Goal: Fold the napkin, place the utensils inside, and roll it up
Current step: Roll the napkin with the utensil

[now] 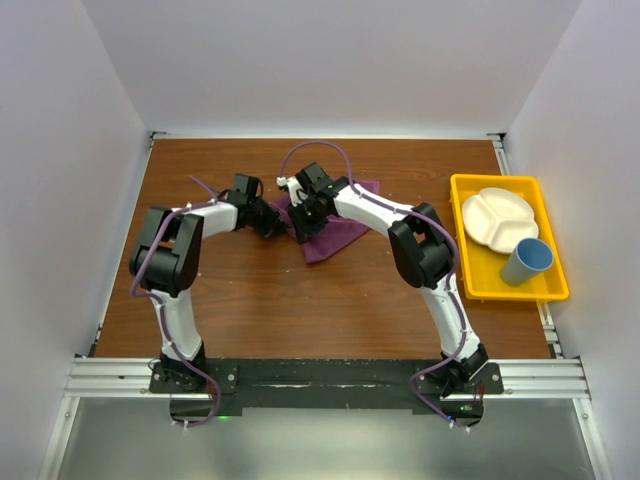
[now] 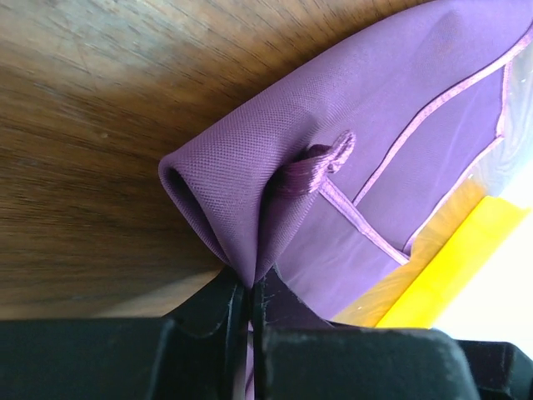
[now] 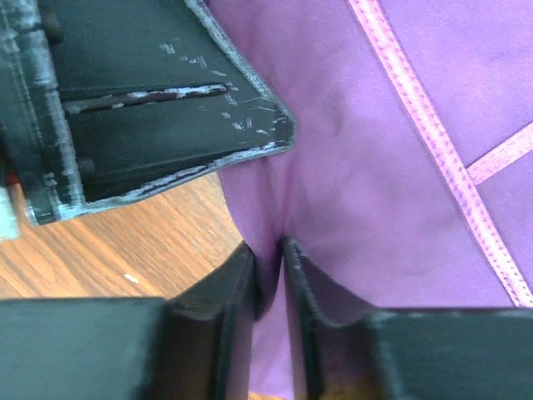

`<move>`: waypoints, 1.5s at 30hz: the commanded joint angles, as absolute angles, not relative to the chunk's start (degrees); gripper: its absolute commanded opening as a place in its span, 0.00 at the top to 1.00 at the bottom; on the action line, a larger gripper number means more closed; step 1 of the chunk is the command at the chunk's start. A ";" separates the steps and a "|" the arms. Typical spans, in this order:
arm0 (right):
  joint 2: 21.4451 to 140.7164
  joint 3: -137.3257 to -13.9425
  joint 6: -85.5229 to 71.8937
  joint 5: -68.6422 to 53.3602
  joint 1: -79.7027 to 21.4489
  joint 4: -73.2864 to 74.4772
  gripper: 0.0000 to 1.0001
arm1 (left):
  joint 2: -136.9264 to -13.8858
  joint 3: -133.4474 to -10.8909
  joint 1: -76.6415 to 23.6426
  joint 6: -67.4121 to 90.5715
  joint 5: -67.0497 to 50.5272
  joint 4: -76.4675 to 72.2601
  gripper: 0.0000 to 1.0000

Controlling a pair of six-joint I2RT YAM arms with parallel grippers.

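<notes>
I see the napkin lying rumpled on the table, toward its far side. The left gripper clamps tight on a cloth fold; the right gripper is opening, with the cloth loose between its fingers.

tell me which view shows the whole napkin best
Top external: it alone shows the outline of the napkin on the table, though partly covered. The left wrist view shows only a folded edge pinched in the left hand; the right wrist view, a flat hemmed stretch loose between the right hand's fingers.
</notes>
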State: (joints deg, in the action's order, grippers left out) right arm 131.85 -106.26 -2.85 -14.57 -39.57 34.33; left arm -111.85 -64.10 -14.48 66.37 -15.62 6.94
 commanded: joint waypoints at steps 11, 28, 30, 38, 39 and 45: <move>122.70 -99.24 3.43 -3.17 -42.98 32.26 0.37 | -117.07 -71.09 -14.50 62.84 -9.31 28.46 1.00; 122.51 -94.22 4.83 6.39 -51.06 22.68 0.35 | -118.83 -75.58 -13.62 59.15 -10.55 36.12 1.00; 123.04 -92.82 5.18 9.57 -51.59 20.58 0.35 | -118.92 -75.85 -13.45 58.80 -10.72 36.65 1.00; 125.16 -89.65 6.59 17.84 -52.82 14.51 0.37 | -119.18 -76.02 -13.01 58.62 -12.66 37.71 1.00; 125.07 -89.30 6.50 17.67 -53.00 13.98 0.37 | -119.18 -76.11 -13.01 58.71 -12.74 37.88 1.00; 126.82 -91.67 3.79 15.82 -53.09 15.73 0.63 | -119.62 -76.55 -12.39 57.66 -13.36 38.14 1.00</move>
State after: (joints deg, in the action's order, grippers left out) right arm 124.46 -90.45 5.28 14.52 -52.86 15.20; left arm -116.36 -77.19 -13.13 60.66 -16.86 31.11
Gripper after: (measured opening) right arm 0.497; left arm 0.070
